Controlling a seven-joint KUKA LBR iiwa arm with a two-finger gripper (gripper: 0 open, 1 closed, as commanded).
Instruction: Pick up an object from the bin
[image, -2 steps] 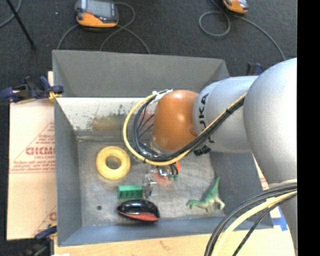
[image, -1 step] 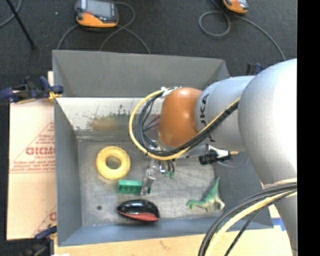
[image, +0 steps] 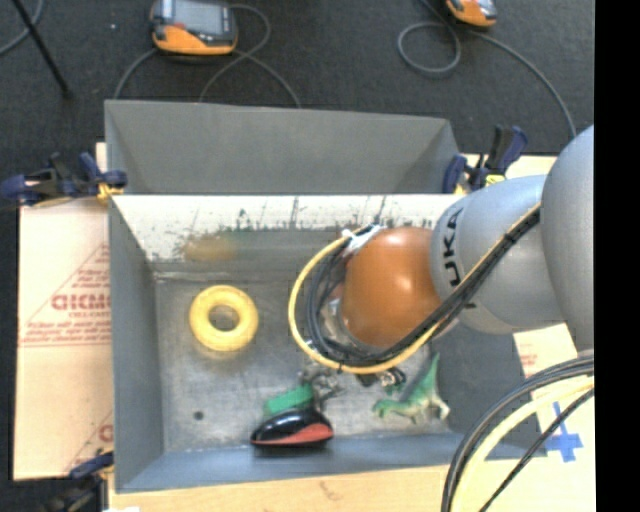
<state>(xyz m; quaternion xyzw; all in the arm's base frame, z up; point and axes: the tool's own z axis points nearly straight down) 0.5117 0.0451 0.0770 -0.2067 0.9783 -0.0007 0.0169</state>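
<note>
The likeliest candidate is a small green piece (image: 289, 401) on the floor of the bin (image: 135, 340), toward the near wall and about midway across. It lies just left of and a little nearer than the hand (image: 320, 383), touching it or very close to it; I cannot tell which. Its long axis runs roughly left to right, slightly tilted. Just in front of it, against the near wall, lies a black-and-red object (image: 292, 432), oblong and also lengthwise left to right; the two seem to touch or overlap, so a grasp on one may disturb the other.

Whether the hand is open or closed cannot be told: it sits in shadow under the wrist's orange cover (image: 385, 285) and looped cables (image: 300, 300), which hide most of it and the floor beneath.

To the hand's right, close by, is a green toy figure (image: 412, 400), its shape hard to read. A yellow ring (image: 224, 319) lies flat, well apart at the left.
</note>
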